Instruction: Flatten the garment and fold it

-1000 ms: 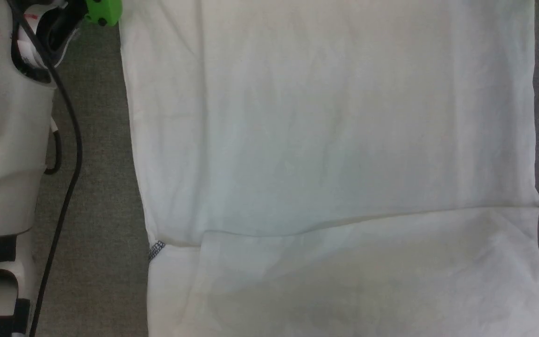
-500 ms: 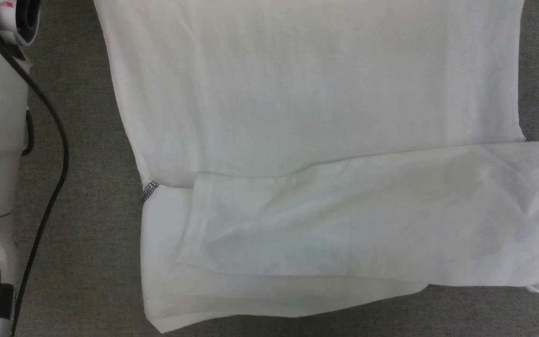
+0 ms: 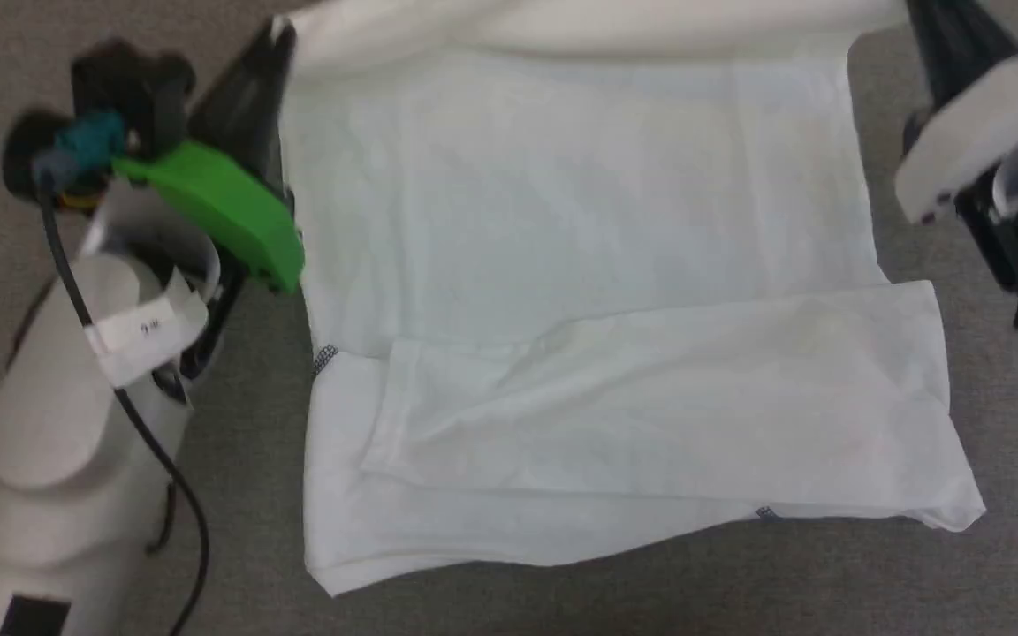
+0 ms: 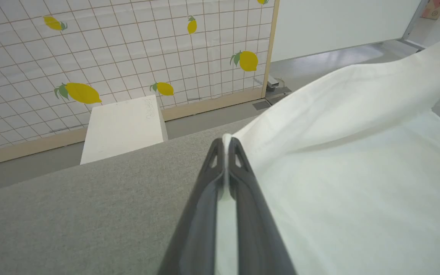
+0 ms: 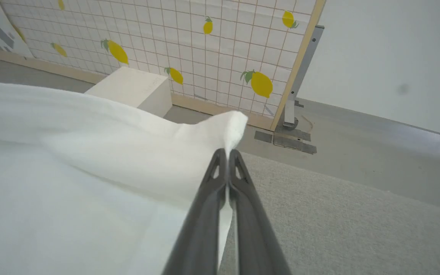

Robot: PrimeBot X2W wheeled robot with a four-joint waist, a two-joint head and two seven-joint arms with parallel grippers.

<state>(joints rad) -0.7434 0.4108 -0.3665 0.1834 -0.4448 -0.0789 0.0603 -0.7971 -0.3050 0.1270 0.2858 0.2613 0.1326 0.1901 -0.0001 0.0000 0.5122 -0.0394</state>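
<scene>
white garment (image 3: 562, 221), far edge seemingly aloft

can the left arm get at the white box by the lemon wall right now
Probably not. The left pincer is shut on a corner of the garment, and the white box sits beyond the far edge of the grey surface, apart from it.

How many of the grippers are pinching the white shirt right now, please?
2. The left gripper is shut on the garment at its far left corner; the right gripper is shut on its far right corner.
</scene>
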